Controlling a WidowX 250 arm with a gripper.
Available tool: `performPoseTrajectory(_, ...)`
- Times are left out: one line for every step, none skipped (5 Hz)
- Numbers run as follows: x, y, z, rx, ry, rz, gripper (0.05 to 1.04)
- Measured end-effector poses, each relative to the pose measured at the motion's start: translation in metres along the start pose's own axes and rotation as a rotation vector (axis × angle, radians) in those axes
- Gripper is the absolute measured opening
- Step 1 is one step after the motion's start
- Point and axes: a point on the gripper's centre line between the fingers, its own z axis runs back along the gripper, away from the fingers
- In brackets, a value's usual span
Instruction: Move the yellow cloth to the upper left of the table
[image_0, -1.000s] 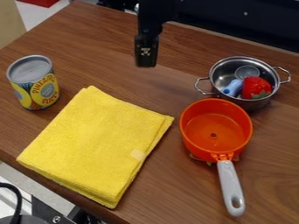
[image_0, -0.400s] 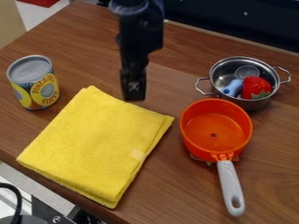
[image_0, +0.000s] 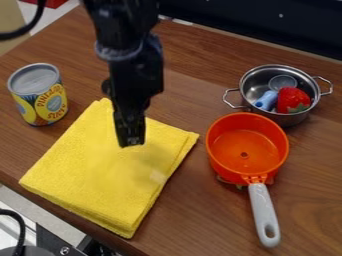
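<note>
Hovering the black gripper (image_0: 131, 140) over the folded yellow cloth (image_0: 93, 175), tbh not managing to tell open from closed.

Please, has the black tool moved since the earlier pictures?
Yes, the tool has moved down the view, from beyond the yellow cloth to over it.

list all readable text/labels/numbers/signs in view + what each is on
Nothing I can quote reliably.
Can: dark lettering on its yellow label, too small to quote with certainty.
End effector: pale marking near the tip, too small to read.
Yellow cloth: pale tag, no legible print.
</note>
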Motion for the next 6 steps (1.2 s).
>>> performPoseTrajectory(-0.007,0.001,-0.012,0.004,0.010,0.055,0.173)
performPoseTrajectory(-0.014,-0.001,-0.021,0.031,0.023,0.136,0.058)
performPoseTrajectory(-0.018,-0.001,-0.031,0.015,0.063,0.152,0.052)
performPoseTrajectory(-0.020,0.004,-0.039,0.018,0.063,0.185,0.052)
performPoseTrajectory(-0.018,0.010,-0.048,0.001,0.043,0.161,0.052)
performPoseTrajectory(-0.012,0.022,-0.050,-0.030,-0.008,0.127,0.052)
